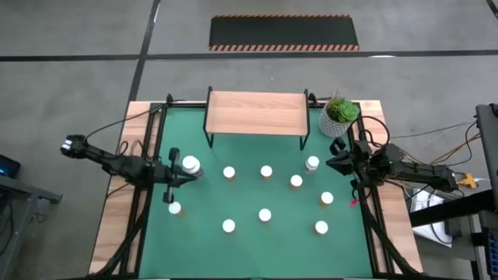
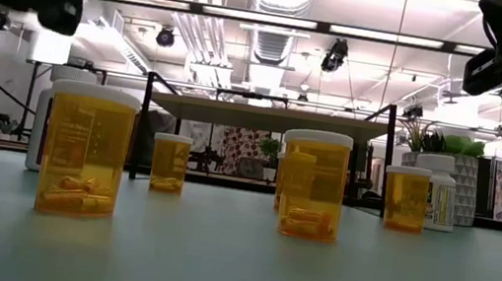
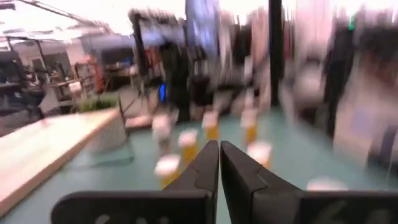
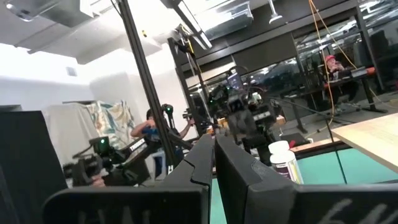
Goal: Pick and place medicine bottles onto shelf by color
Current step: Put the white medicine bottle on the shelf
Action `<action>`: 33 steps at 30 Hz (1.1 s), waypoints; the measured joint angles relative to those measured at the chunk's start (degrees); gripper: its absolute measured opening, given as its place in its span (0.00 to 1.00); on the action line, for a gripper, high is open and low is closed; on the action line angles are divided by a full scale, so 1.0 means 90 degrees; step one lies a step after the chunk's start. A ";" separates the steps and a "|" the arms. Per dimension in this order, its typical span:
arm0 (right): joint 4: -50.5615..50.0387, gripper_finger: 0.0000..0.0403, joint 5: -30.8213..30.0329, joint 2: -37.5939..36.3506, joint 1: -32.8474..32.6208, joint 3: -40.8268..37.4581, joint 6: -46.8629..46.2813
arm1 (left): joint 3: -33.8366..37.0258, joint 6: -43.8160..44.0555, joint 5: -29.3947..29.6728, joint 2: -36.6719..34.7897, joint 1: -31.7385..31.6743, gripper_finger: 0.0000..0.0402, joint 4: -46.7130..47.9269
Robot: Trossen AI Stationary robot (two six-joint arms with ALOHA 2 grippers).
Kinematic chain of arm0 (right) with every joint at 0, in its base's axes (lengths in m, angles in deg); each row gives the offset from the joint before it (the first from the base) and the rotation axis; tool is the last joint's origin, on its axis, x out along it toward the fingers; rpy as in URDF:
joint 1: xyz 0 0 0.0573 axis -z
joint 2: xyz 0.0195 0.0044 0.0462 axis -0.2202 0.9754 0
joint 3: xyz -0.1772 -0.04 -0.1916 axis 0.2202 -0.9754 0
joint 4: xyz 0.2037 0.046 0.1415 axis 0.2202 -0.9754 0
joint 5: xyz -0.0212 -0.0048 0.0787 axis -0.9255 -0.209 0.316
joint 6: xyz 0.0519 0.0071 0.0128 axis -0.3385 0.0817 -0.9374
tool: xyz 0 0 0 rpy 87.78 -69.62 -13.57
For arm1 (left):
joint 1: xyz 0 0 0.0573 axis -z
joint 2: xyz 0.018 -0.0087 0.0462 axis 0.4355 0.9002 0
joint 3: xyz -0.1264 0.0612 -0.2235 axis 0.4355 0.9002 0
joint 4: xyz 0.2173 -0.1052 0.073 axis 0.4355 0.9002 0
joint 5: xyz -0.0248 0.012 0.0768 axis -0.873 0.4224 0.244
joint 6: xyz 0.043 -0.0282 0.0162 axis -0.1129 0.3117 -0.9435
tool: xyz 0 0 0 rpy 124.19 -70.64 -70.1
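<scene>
**Both hands empty, nothing shelved yet: starting the first pick**

I see the shelf standing bare at the far edge of the green mat, with every one of the medicine bottles down on the bench in front of it. They are scattered in loose rows, well apart from one another. Most are orange with white caps; the larger white bottle sits just beside my left hand, and a small orange bottle lies near it on the front side.

My left hand hovers over the left side of the mat with its fingers pressed together and nothing between them, as the left wrist view shows. My right hand hangs at the right edge of the mat, near the plant pot, also closed tight and empty.

In my judgement the step now is a first approach, so I need to:

- Spread the fingers fully before I descend, since closed tips would knock a bottle over.
- Come down centred over one cap, then grip the body below the cap.
- Take the white bottle with the left hand, because it is nearest and differs in colour.
- Keep the right arm clear of the plant when it reaches for the bottle beside it.
- Lift straight up above the neighbouring caps before swinging towards the shelf.
</scene>
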 joint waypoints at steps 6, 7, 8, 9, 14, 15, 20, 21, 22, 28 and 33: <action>0.0000 0.02 0.0000 -0.0001 0.0000 -0.0002 0.0268 | -0.0012 0.0763 -0.0008 -0.0018 0.0000 0.00 -0.1846; 0.0000 0.02 0.0000 0.0000 0.0000 0.0000 0.0467 | -0.0012 0.0763 -0.0008 -0.0018 0.0000 0.00 -0.2017; 0.0002 0.02 -0.0003 -0.0002 0.0000 -0.0002 0.0719 | -0.0012 0.0763 -0.0008 -0.0023 0.0000 0.00 -0.2145; 0.0012 0.02 -0.0003 -0.0002 0.0000 0.0000 0.1016 | -0.0014 0.0764 -0.0008 -0.0023 0.0000 0.00 -0.2229; 0.0018 0.02 -0.0007 -0.0002 0.0000 -0.0002 0.2109 | -0.0016 0.0737 0.0241 0.0019 0.0000 0.00 -0.2904; 0.0035 0.02 -0.0005 0.0000 0.0000 0.0000 0.2231 | -0.0021 0.0756 0.0267 0.0037 0.0000 0.00 -0.3050; 0.0051 0.02 -0.0016 -0.0002 0.0000 -0.0002 0.2907 | -0.0038 0.0376 0.0277 0.0199 0.0000 0.00 -0.3679; 0.0051 0.02 -0.0017 -0.0002 0.0000 -0.0001 0.2977 | -0.0062 0.0232 0.0277 0.0243 0.0000 0.00 -0.3767; 0.0050 0.02 -0.0018 -0.0002 0.0000 -0.0002 0.2989 | -0.0081 0.0136 0.0283 0.0295 0.0000 0.00 -0.3845; 0.0053 0.02 -0.0609 0.0000 0.0000 -0.0002 0.3254 | -0.0425 0.0074 0.0997 0.0812 0.0000 0.00 -0.3995; 0.0268 0.02 -0.1147 0.0134 0.0002 -0.0001 0.3629 | -0.0851 0.0074 0.1605 0.1429 -0.0002 0.00 -0.3962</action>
